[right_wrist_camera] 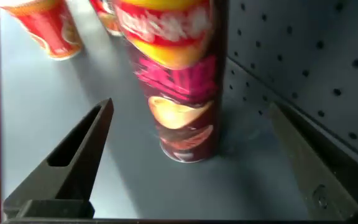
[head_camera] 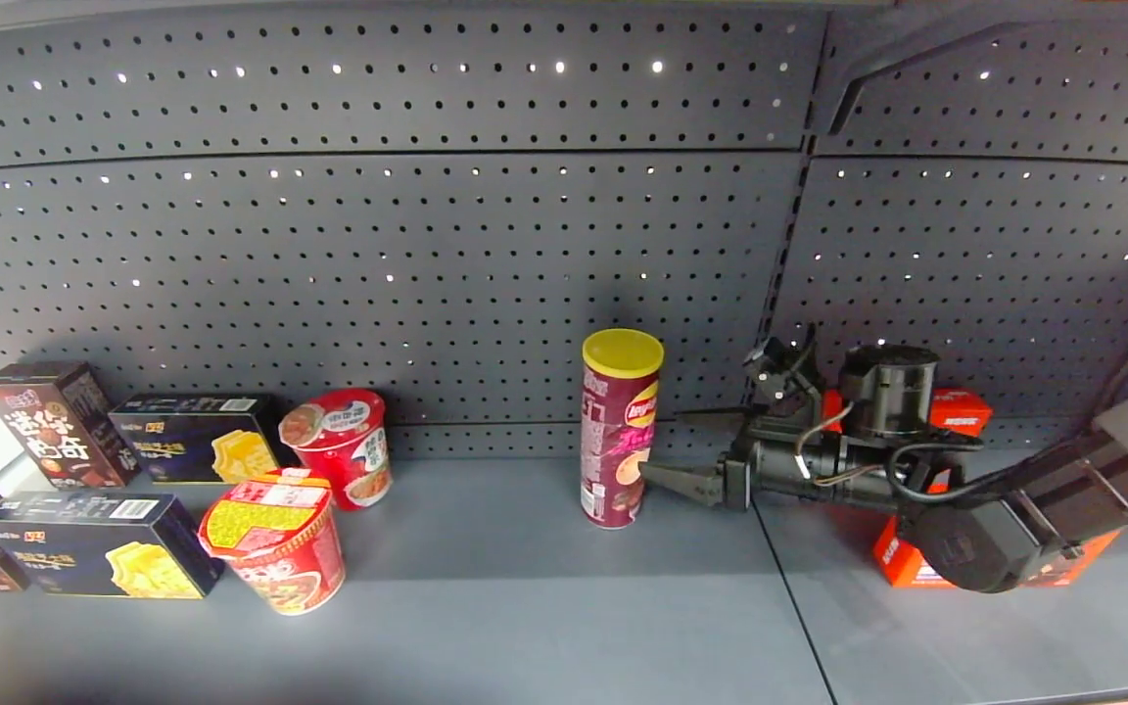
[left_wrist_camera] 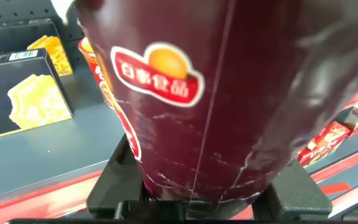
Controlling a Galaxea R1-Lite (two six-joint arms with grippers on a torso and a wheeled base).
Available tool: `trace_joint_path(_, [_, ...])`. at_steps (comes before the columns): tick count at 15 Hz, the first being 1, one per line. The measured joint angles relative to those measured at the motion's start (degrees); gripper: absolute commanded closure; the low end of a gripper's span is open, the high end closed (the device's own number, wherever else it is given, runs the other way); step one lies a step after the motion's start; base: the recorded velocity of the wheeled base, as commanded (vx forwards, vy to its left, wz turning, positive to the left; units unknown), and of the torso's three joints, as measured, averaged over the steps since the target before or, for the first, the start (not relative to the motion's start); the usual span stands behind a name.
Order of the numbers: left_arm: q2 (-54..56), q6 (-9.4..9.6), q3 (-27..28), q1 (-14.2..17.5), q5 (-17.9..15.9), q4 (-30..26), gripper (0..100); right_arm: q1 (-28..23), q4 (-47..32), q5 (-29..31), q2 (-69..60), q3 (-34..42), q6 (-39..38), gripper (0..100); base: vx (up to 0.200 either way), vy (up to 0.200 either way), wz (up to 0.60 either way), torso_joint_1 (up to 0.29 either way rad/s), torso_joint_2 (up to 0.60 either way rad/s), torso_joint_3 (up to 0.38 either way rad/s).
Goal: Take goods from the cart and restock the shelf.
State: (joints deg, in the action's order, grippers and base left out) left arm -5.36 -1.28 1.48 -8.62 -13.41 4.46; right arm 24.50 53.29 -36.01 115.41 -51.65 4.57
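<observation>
A maroon chips can (head_camera: 620, 431) with a yellow lid stands upright on the grey shelf (head_camera: 525, 607), close to the pegboard. My right gripper (head_camera: 667, 446) is level with the can's lower half on its right side, open. In the right wrist view the can (right_wrist_camera: 182, 93) stands just past the spread fingers (right_wrist_camera: 73, 162) without touching them. My left gripper (left_wrist_camera: 197, 199) is shut on a second dark maroon can (left_wrist_camera: 229, 93), which hides most of what lies behind it.
Two red noodle cups (head_camera: 339, 460) (head_camera: 280, 539) stand left of the can, with several dark boxes (head_camera: 104, 543) farther left. Orange boxes (head_camera: 902, 563) sit behind and under my right arm. Bare shelf lies in front of the can. The left wrist view shows a dark box (left_wrist_camera: 23, 99).
</observation>
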Motion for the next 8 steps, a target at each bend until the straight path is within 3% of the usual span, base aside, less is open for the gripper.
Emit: trace_joint_path(8, [0.0,0.06,-1.27,0.0,0.09,-0.52,100,0.09,0.33,-0.94,8.7,-7.52,-0.09,0,0.0,0.0,0.0,0.0,0.0,0.0])
